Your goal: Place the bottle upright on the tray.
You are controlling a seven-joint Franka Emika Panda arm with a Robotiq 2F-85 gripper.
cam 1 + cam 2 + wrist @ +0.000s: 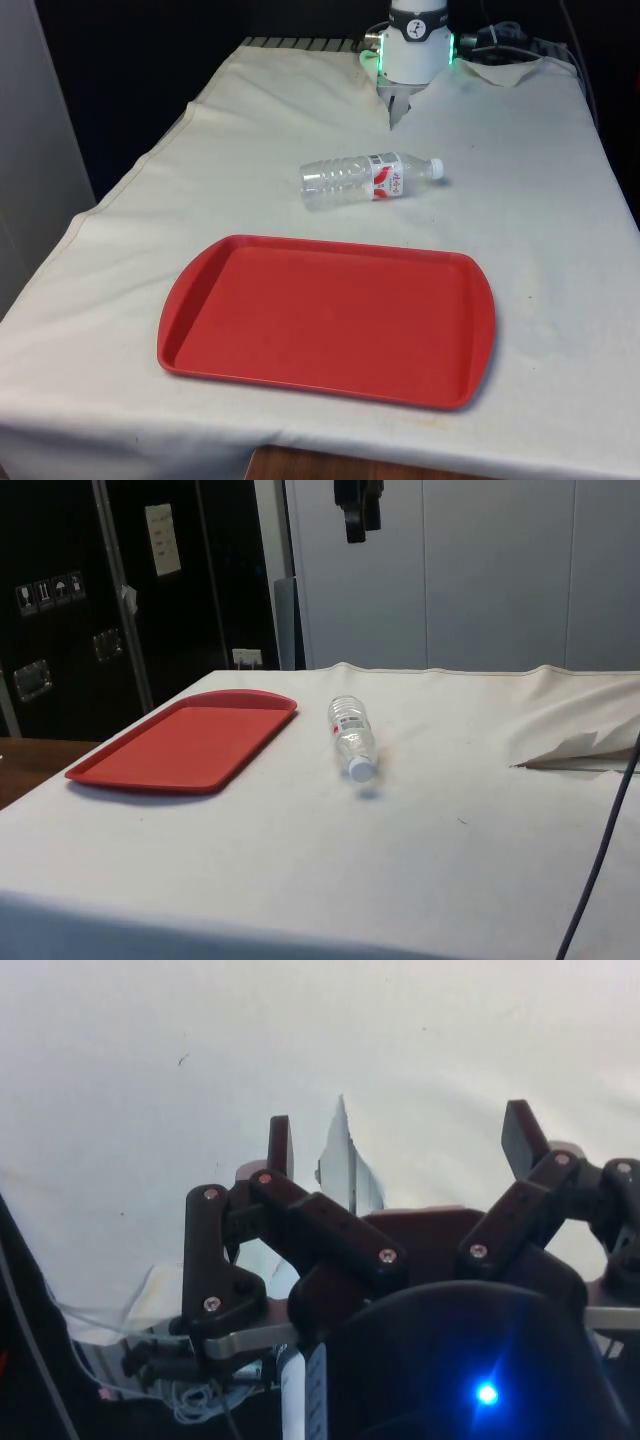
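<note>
Bottle (368,179): clear plastic, white cap, red-and-white label, lying on its side on the white cloth (520,230), well below the jaws and some way out from under them, toward the tray; nothing touches it. In the side view the bottle (352,737) lies with its cap end pointing toward that camera and its base away, just beside the tray's near corner but apart from it. Tray (205,300): red, flat, with rounded corners and a low raised rim, resting on the cloth on the far side of the bottle from the jaws; its surface carries nothing; in the side view the tray (190,745) sits beside the bottle. Gripper (356,530): black, two fingers, hanging high over the table with its tips pointing down. In the wrist view the gripper (400,1140) has its jaws spread wide, with bare cloth and one sharp fold showing in the gap between them; they hold nothing. Fingers (280,1145): straight and dark, one to each side of that gap. In the front view the gripper (397,108) is out of the frame.
</note>
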